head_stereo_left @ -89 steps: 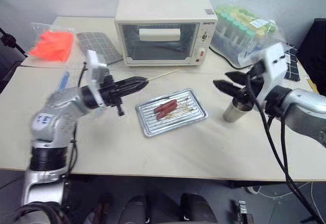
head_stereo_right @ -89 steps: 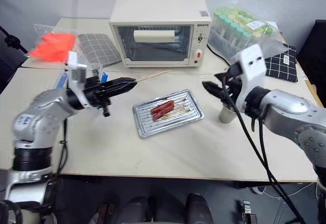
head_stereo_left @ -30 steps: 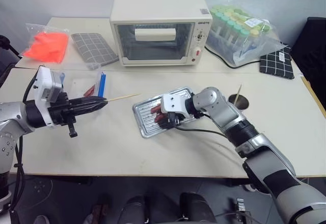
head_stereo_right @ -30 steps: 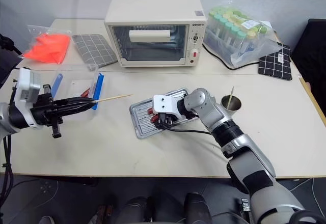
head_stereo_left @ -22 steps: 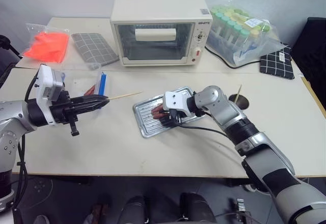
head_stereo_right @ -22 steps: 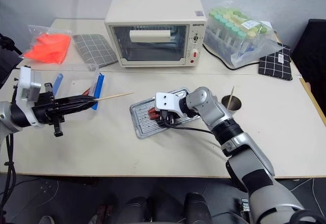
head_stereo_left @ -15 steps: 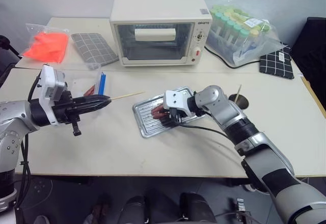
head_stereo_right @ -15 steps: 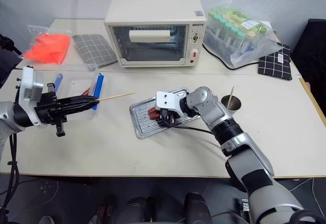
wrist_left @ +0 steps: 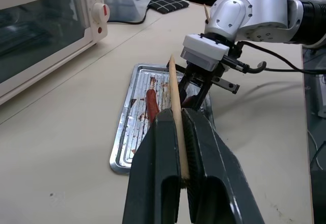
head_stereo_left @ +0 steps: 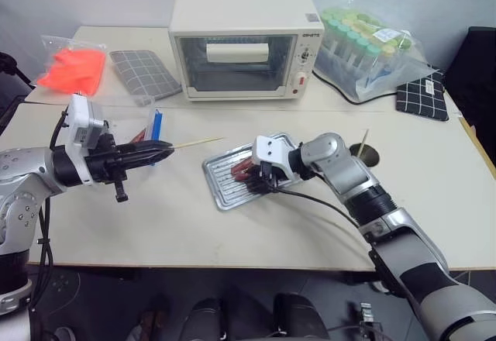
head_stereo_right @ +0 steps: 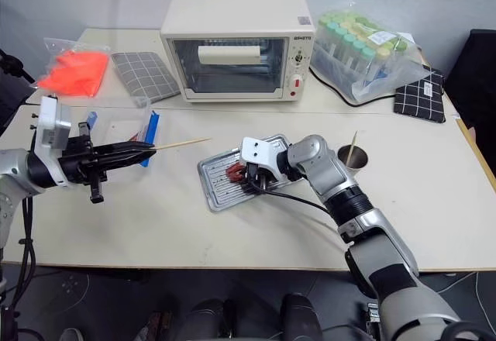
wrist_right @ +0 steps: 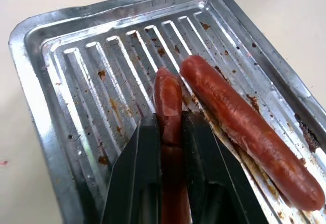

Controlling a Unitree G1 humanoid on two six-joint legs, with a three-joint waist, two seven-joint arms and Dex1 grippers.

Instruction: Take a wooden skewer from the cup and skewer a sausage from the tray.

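Left eye view: the left arm is stretched level across the table (head_stereo_left: 178,225), its left gripper (head_stereo_left: 159,153) clenched on the skewer (head_stereo_left: 198,141), whose bare end is aimed toward the tray (head_stereo_left: 225,198). The right arm is bent in from the right, wrist turned down and leftward, so that the right gripper (head_stereo_left: 249,177) is set over the tray. The cup (head_stereo_left: 364,155) is seen at the right, well apart from the tray, with another stick standing in it. An oven (head_stereo_left: 244,43) is placed behind.

Right eye view: the same scene is shown. The skewer is held well above the table, its tip short of the tray, beside a blue-edged clear box (head_stereo_right: 147,128).

Left wrist view: the skewer is pinched between the two black fingers (wrist_left: 158,183) and is run out past them toward the right gripper, which is lowered onto the tray. A second sausage (wrist_left: 151,104) is left lying on the ribs, apart from the right gripper's fingers.

Right wrist view: the sausage (wrist_right: 168,99) is grasped between the right fingers (wrist_right: 145,163), one pad pressed to each side, its free end lying out over the ribbed bottom. The other sausage is laid just beside it, nearly touching, toward the tray's rim.
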